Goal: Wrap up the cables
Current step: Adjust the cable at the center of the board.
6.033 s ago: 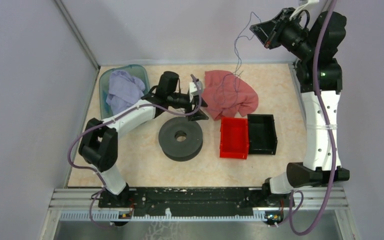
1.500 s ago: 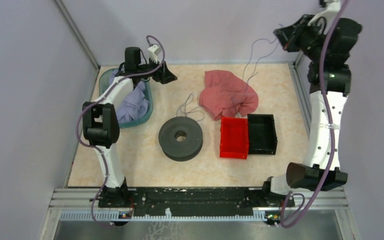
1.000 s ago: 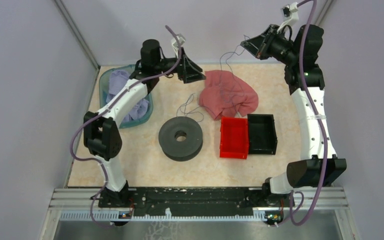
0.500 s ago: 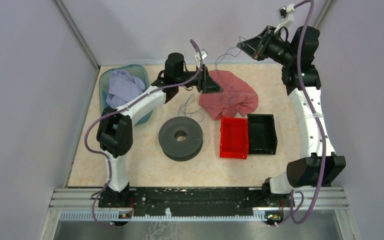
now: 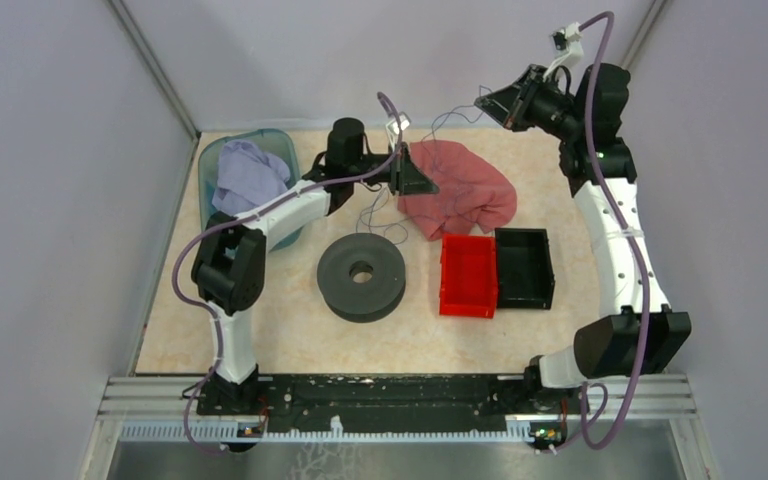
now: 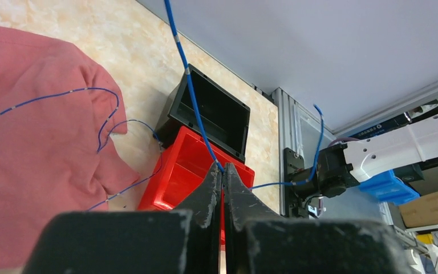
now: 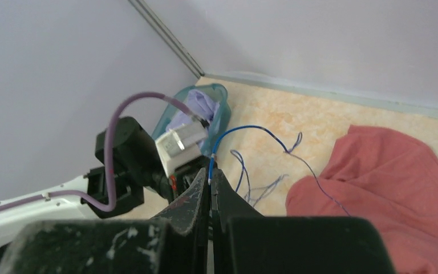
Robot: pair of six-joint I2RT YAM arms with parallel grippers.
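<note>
Stretching above the pink cloth (image 6: 28,125), the cables (image 6: 187,71) are nipped twice: left pincer (image 6: 222,171) and right pincer (image 7: 211,180) each clamped shut on the wire, loose loops trailing to the worktop (image 6: 148,63).

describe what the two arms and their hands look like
Both arms match: the left arm and right arm have white link shells between chunky black joints, with a purple cable looped along each. Each wrist carries a small white camera block. The left hand and right hand are black, with two wedge-shaped fingers that taper to a point, scuffed pale.
</note>
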